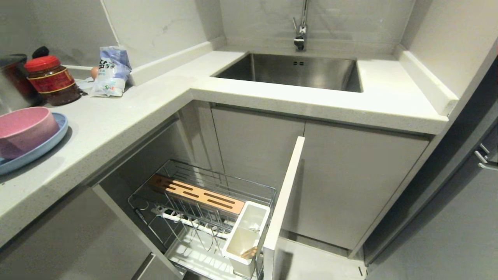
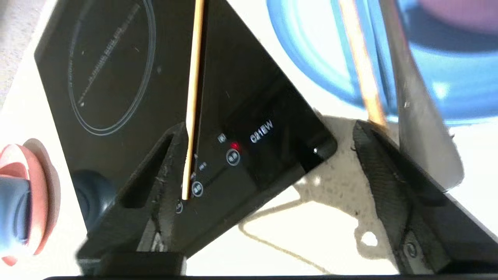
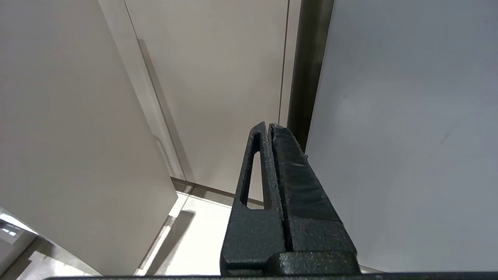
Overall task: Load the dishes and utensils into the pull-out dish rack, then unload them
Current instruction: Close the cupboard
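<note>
The left gripper [image 2: 268, 163] hangs over the worktop [image 2: 311, 217] with its two fingers spread wide apart, just beside the near edge of the blue plate [image 2: 459, 97]. One wooden chopstick [image 2: 194, 97] leans along the inner face of one finger [image 2: 163, 175], above a black induction hob [image 2: 116, 77]. The other chopstick [image 2: 362, 62] and the silver fork [image 2: 416, 109] lie against the other finger [image 2: 393, 182], their far ends running up over the plate's rim. Whether the fingers still bear any of the three is hard to tell, since that part is blurred.

Seen from the head camera, the plate [image 1: 42, 149] sits on the worktop [image 1: 116, 128] with the pink bowl [image 1: 25, 128] lying tilted in it, near a red-lidded jar [image 1: 52, 79] and a white bag [image 1: 111, 72] farther back from the plate.

Below the worktop and well apart from the plate, the pull-out dish rack [image 1: 202, 217] stands drawn out, its wooden bar [image 1: 198, 194] across the wire basket and its white utensil cup [image 1: 247, 233] against the front panel [image 1: 284, 198]. Something light brown shows low in the cup. The steel sink [image 1: 295, 72] lies beyond the rack.

The right gripper [image 3: 268, 132] hangs beside cabinet doors [image 3: 218, 77], its fingers pressed together on nothing.
</note>
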### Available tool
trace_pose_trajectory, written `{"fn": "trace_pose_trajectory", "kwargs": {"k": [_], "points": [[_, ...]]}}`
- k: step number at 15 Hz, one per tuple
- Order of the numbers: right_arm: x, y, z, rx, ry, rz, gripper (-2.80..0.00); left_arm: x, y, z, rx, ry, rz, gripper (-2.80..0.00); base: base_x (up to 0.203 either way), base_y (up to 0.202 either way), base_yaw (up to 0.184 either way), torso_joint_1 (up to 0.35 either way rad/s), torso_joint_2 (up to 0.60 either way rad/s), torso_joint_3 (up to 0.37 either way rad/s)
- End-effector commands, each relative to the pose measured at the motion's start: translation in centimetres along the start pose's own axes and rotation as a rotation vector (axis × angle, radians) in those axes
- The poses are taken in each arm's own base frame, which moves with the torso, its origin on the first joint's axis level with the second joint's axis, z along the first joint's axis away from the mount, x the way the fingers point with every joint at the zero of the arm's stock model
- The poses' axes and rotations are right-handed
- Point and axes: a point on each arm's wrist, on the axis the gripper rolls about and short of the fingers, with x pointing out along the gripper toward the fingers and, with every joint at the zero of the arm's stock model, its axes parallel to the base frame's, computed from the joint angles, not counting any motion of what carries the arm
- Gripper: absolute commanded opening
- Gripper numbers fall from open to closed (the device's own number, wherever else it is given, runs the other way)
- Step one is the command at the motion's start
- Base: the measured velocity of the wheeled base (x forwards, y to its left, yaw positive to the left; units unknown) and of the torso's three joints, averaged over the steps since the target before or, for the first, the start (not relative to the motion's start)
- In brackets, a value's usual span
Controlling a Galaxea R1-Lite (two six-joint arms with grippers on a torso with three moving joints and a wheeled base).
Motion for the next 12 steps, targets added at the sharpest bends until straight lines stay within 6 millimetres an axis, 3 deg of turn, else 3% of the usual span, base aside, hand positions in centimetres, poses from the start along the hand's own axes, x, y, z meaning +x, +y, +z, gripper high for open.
{"fn": "trace_pose_trajectory", "kwargs": {"k": [1, 8, 12], "points": [[0.1, 0.0, -0.7, 0.000, 0.025, 0.000, -2.80, -0.8, 0.9, -0.4, -0.032, -0.019, 0.027, -2.80, 0.000, 0.000, 0.000, 0.000, 0.00, 0.000], [0.1, 0.0, -0.7, 0.000, 0.025, 0.000, -2.80, -4.1, 3.2, 0.8, -0.262, -0.335, 0.077, -2.80, 0.000, 0.000, 0.000, 0.000, 0.00, 0.000], [0.1, 0.0, -0.7, 0.001, 0.025, 0.000, -2.80, -6.5, 4.0, 1.3, -0.354, -0.565, -0.035, -2.80, 0.000, 0.000, 0.000, 0.000, 0.00, 0.000]]}}
